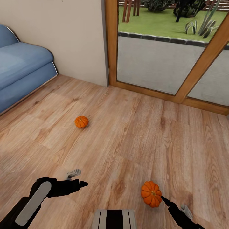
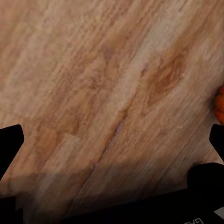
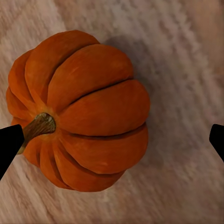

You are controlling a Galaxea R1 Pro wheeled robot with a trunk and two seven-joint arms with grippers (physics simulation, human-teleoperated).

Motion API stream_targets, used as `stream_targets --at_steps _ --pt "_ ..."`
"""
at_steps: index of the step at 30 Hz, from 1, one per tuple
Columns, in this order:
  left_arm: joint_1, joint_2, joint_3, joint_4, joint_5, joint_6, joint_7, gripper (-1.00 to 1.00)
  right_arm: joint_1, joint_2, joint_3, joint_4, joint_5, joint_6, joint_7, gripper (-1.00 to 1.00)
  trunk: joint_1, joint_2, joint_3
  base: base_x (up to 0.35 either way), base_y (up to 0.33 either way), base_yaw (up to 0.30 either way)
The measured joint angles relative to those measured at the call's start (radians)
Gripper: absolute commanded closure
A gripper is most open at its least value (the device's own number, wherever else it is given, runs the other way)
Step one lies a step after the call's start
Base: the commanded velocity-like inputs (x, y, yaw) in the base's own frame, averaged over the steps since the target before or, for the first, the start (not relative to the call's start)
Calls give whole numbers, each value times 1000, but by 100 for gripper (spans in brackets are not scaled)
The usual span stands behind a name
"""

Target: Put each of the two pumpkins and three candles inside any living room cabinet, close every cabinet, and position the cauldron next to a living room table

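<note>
Two pumpkins sit on the wood floor (image 1: 127, 133). Right gripper (image 3: 112, 140) hangs wide open over the near pumpkin (image 1: 151, 193), and left gripper (image 2: 112, 140) is spread open too, far pumpkin (image 1: 81, 121) well off.

Head view looks down over the floor (image 1: 127, 133); right wrist view closely shares its near pumpkin (image 1: 151, 193).

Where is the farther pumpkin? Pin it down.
In the head view the farther pumpkin sits on the wooden floor, left of centre, between the blue sofa and the glass door.

A home living room: blue sofa (image 1: 22, 73), wooden floor (image 1: 127, 133), glazed garden door (image 1: 165, 47)
</note>
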State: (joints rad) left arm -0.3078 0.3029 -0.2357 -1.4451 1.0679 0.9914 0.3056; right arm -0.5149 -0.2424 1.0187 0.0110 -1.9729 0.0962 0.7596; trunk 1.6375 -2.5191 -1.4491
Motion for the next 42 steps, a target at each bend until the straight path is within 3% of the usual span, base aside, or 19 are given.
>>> stream_targets --at_steps 42 --pt "0 -14 -17 1 -2 -1 1 -100 0 0 0 0 0 0 0 -100 0 0 0 44 7 0"
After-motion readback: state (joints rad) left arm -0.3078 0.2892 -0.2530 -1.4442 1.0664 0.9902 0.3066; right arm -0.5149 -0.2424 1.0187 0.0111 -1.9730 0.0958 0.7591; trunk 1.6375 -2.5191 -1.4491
